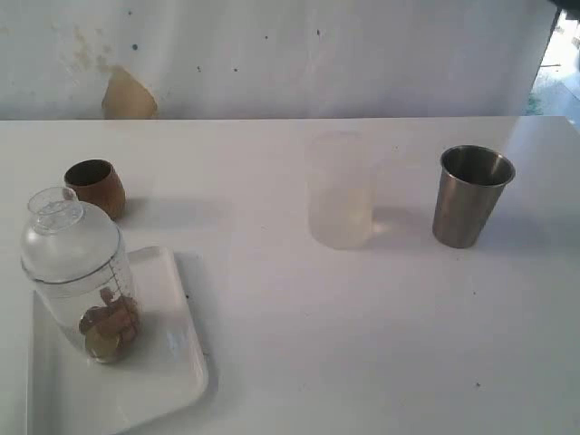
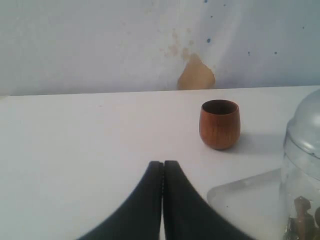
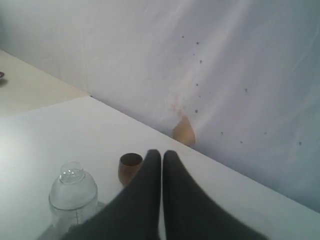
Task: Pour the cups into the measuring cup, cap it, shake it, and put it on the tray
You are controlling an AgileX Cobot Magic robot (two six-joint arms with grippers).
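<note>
The measuring cup [image 1: 91, 299] stands upright on the white tray [image 1: 163, 362] at the front left, with the clear dome cap [image 1: 65, 231] on top and brown pieces in its bottom. Behind it sits the brown wooden cup [image 1: 95, 186]. The frosted plastic cup [image 1: 341, 192] stands mid-table and the steel tumbler [image 1: 469, 197] to its right. Neither gripper shows in the exterior view. My left gripper [image 2: 163, 164] is shut and empty, short of the wooden cup [image 2: 219, 124] and beside the tray [image 2: 245, 200]. My right gripper [image 3: 161, 153] is shut and empty, high above the table, with the capped measuring cup [image 3: 73, 197] below.
A white wall with a tan patch [image 1: 128, 95] closes off the table's far edge. Bare white tabletop [image 1: 362, 335] stretches between the tray and the two cups on the right.
</note>
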